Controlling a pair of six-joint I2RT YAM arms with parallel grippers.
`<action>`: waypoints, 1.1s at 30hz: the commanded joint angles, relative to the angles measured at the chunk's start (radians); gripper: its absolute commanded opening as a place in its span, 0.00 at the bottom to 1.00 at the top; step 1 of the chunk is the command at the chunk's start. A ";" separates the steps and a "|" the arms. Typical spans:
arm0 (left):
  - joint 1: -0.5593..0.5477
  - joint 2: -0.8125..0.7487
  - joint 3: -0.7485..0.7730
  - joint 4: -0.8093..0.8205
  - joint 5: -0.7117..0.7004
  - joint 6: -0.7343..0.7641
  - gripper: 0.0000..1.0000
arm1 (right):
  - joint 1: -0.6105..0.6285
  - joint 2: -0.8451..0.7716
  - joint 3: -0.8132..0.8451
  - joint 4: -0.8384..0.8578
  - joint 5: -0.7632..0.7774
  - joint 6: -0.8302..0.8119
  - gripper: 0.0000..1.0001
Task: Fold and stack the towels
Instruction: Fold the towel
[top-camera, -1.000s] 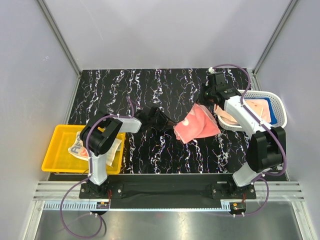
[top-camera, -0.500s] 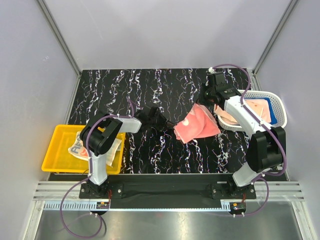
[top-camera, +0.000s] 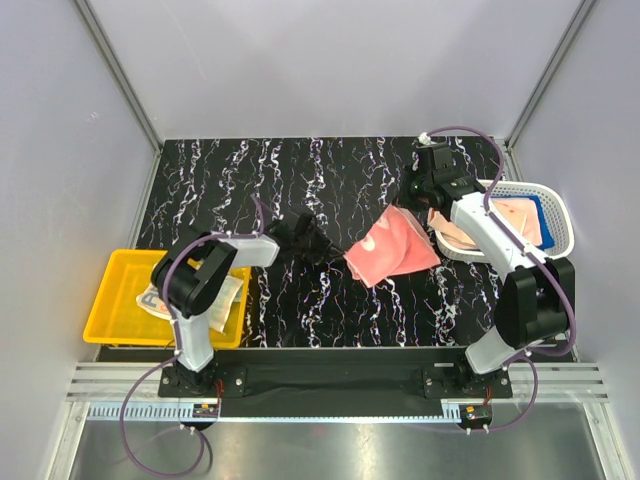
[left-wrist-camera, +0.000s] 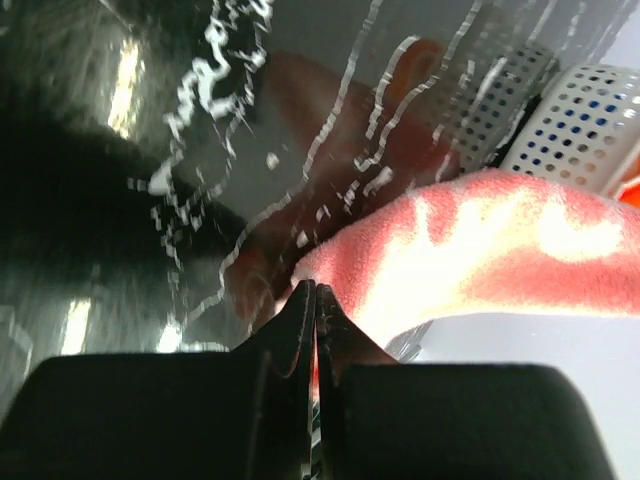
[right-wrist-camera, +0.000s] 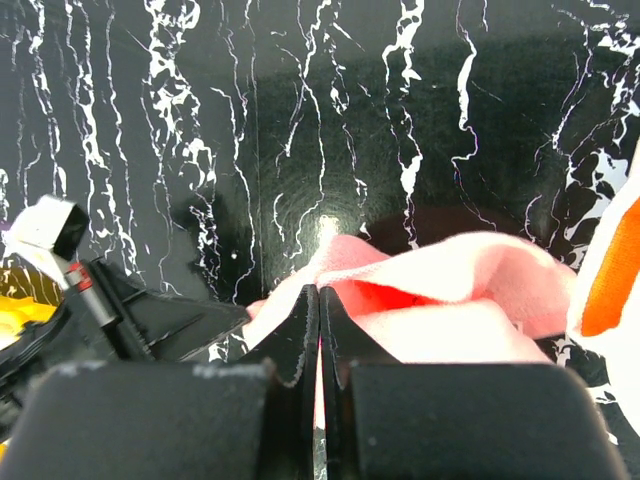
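**Salmon towel strung between two closed pincers, left arm drawn back a touch**

Since a second ago the left arm's elbow has swung a little toward the bin, and the left pincer (top-camera: 335, 252) has pulled back with it, tugging the salmon-pink towel (top-camera: 392, 250) slightly its way. That towel hangs stretched between the two pincers, over the middle-right of the black marbled table (top-camera: 230, 180). The left pincer is clamped shut on the towel's near-left corner. Its wrist camera shows the fingers pressed flat together, with the pink cloth starting right at their tips and billowing off to the right. The right pincer (top-camera: 408, 200) is shut on the far corner. From its wrist view the fingers meet with a fold of towel pinched between them, and the rest bunches away to the right of the tips.

Just to the right of the right pincer stands the white mesh basket (top-camera: 560, 215). A pale pink towel (top-camera: 510, 212) and a blue towel (top-camera: 540, 215) lie inside it, and a peach towel (top-camera: 455, 232) droops over its left rim, close beside the salmon one. Well off behind the left pincer, past that arm's elbow, sits the yellow bin (top-camera: 110, 300) at the table's left edge. A beige lettered towel (top-camera: 158, 295) lies in it, partly hidden by the arm
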 joint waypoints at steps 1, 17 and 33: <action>-0.003 -0.114 -0.013 -0.013 -0.062 0.045 0.00 | -0.005 -0.071 0.012 0.013 0.008 0.006 0.00; -0.014 -0.599 0.006 -0.424 -0.358 0.396 0.00 | -0.005 -0.407 -0.048 0.013 -0.167 -0.030 0.00; -0.107 -0.894 0.194 -0.730 -0.291 0.577 0.00 | -0.004 -0.754 -0.122 -0.036 -0.310 0.062 0.00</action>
